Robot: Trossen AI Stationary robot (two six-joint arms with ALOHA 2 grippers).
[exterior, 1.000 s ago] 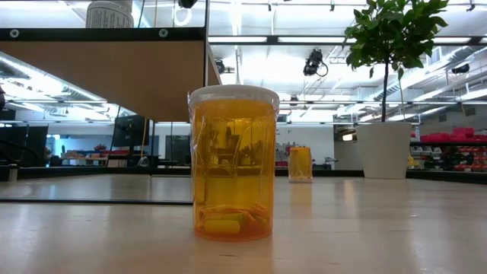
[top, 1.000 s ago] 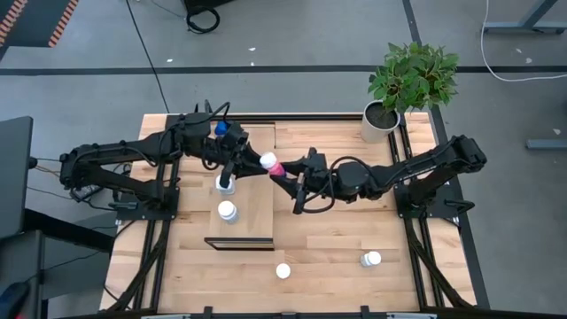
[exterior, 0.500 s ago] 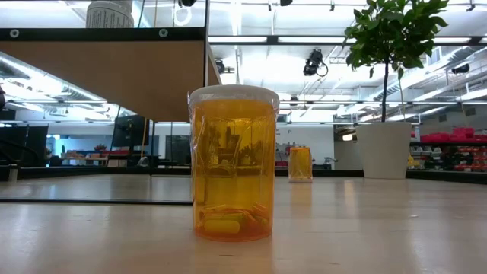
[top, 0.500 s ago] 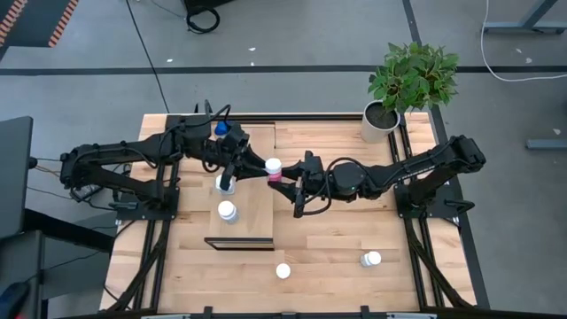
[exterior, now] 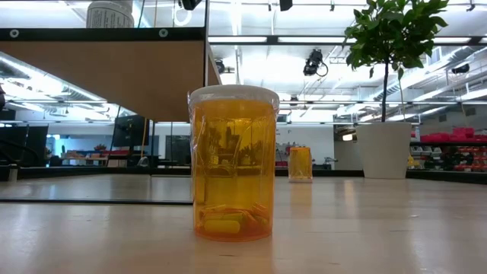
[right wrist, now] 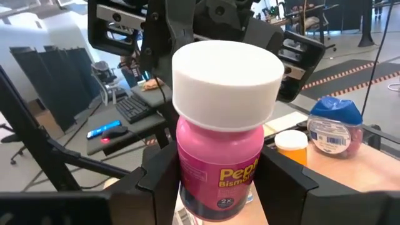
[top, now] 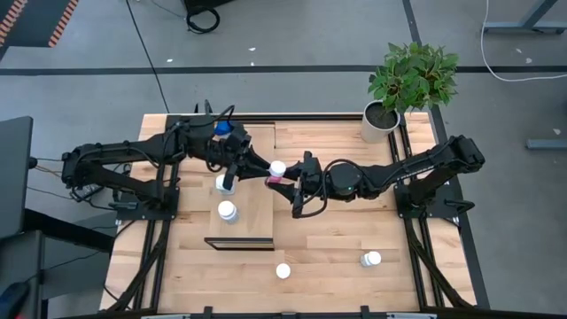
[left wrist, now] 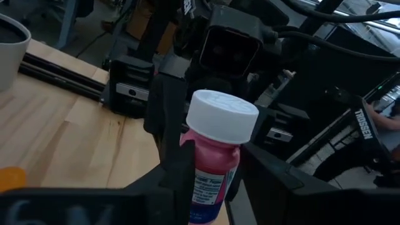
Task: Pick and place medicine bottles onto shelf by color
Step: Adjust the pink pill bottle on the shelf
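Between my two sets of fingers, above the shelf [top: 252,182], I see the pink bottle [top: 275,171] standing upright with its white cap on top. My right fingers [top: 282,175] pinch its pink body from both sides; in the right wrist view the bottle [right wrist: 220,131] fills the gap between the two dark fingers [right wrist: 290,181]. My left fingers [top: 262,168] reach in from the opposite side and meet the same bottle near its cap. In the left wrist view the bottle [left wrist: 215,159] sits between the left fingers [left wrist: 178,181], which are partly spread around it; I cannot tell whether they press on it or only bracket it.

Just beside the left fingers, on the shelf, a white-capped bottle [top: 225,183] stands upright, and a second white-capped bottle [top: 228,211] stands farther along the shelf toward its dark frame end. Behind the left fingers, near the wrist, a blue bottle [top: 221,129] sits on the shelf; the right wrist view shows it [right wrist: 335,125] beside an orange bottle [right wrist: 291,146].

Well apart from both sets of fingers, two more white-capped bottles [top: 283,271] [top: 371,259] stand on the counter [top: 337,244]. A potted plant [top: 410,80] stands at the counter's far corner behind the right arm.
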